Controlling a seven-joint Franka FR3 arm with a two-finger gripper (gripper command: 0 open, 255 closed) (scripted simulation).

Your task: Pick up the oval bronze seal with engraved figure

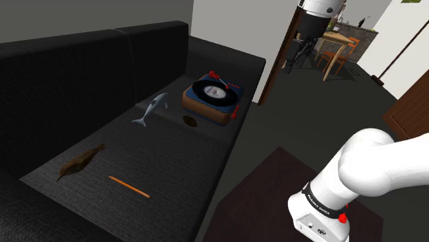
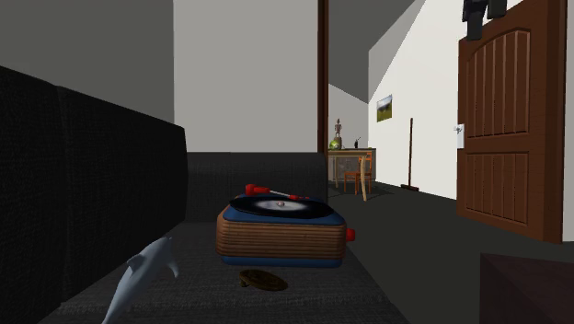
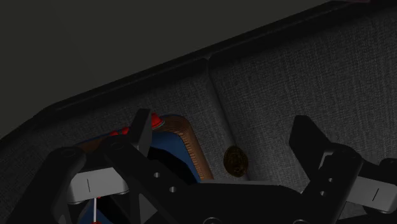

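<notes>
Showing the oval bronze seal (image 1: 190,121) lying flat on the dark, coarse-woven seat of a black sofa (image 1: 82,62), just in front of a record player (image 1: 213,96). Appearing as a small, thin disc, dull brown-gold, with a mottled face too small for reading any figure. Sitting close to that boxy, round-cornered player with its ribbed wood-brown sides, blue top, glossy black disc and red knobs. Sharing the seat with a smooth grey dolphin figure (image 1: 152,110) beside the player, and with a ragged brown leaf-like shape (image 1: 81,161) and a thin orange stick (image 1: 128,186), both lying well apart from the seal.

Rising from the shoulder view's lower right as a bulky white arm (image 1: 364,165), bending at a dark-ringed joint and running out at the right edge. Hanging high over the cushions with the gripper (image 3: 224,121) looking down, its black fingers (image 3: 143,127) standing wide apart and clasping nothing. Framing the seal between those fingers in the wrist view, well below them and untouched, next to the player's curved wooden corner and beside a seam (image 3: 216,95) dividing two cushions.
</notes>
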